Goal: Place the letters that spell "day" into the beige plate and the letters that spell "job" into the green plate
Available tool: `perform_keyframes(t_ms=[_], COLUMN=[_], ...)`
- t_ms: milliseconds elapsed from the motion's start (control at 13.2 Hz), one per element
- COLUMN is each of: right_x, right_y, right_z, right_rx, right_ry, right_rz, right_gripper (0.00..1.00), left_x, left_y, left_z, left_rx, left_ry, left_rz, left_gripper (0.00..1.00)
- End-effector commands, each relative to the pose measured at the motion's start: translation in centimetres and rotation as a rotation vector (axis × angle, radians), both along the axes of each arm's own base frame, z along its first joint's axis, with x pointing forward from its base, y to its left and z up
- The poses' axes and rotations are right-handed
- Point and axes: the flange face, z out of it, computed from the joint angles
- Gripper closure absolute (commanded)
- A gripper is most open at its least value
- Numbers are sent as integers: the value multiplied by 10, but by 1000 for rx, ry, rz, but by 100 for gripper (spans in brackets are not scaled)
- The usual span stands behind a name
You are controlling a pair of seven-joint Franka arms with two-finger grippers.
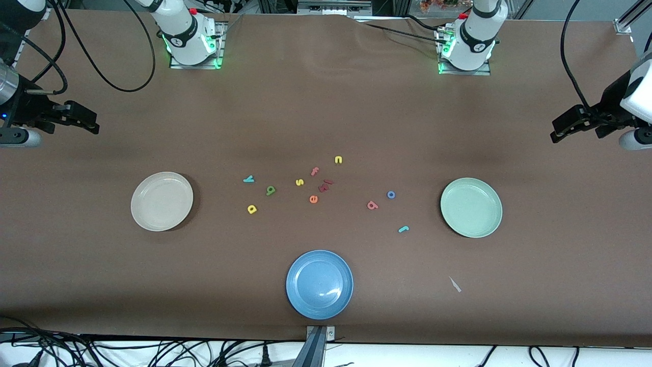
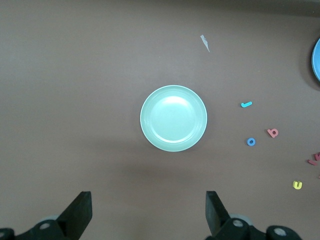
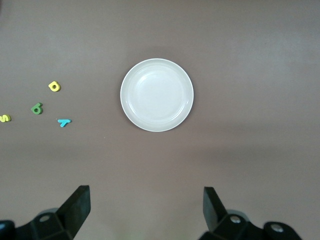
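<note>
The empty beige plate (image 1: 162,201) lies toward the right arm's end, and the empty green plate (image 1: 471,207) toward the left arm's end. Between them on the table lie the teal y (image 1: 248,179), green d (image 1: 270,190) and yellow a (image 1: 252,209). Closer to the green plate are the salmon b (image 1: 372,205), blue o (image 1: 391,194) and teal j (image 1: 403,229). My right gripper (image 1: 91,124) hangs open and empty over the table's end, looking down on the beige plate (image 3: 157,95). My left gripper (image 1: 558,130) hangs open and empty over the other end, above the green plate (image 2: 173,118).
A blue plate (image 1: 319,284) sits near the table's front edge. Among the loose letters lie a yellow s (image 1: 299,182), yellow n (image 1: 338,160), pink f (image 1: 315,171), orange e (image 1: 313,199) and dark red pieces (image 1: 325,185). A white scrap (image 1: 455,284) lies nearer the camera than the green plate.
</note>
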Motion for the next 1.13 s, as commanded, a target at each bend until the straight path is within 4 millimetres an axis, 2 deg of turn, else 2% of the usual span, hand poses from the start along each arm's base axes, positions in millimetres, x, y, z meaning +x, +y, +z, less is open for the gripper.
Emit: perform_keyframes(t_ms=[0, 378, 605, 1059], right_x=[-2, 0, 0, 0], right_y=[0, 3, 2, 2], right_z=[-4, 1, 0, 0], right_rx=[-14, -14, -14, -14], right_ry=[3, -15, -12, -12], right_rz=[12, 20, 18, 18], right_gripper=[0, 0, 0, 0], left_x=[-16, -17, -17, -15], left_y=[-4, -3, -17, -13], left_z=[-4, -3, -4, -5], left_rx=[-4, 5, 12, 13], left_ry=[12, 11, 15, 15], left_rz=[-19, -18, -44, -36], left_gripper=[0, 0, 0, 0])
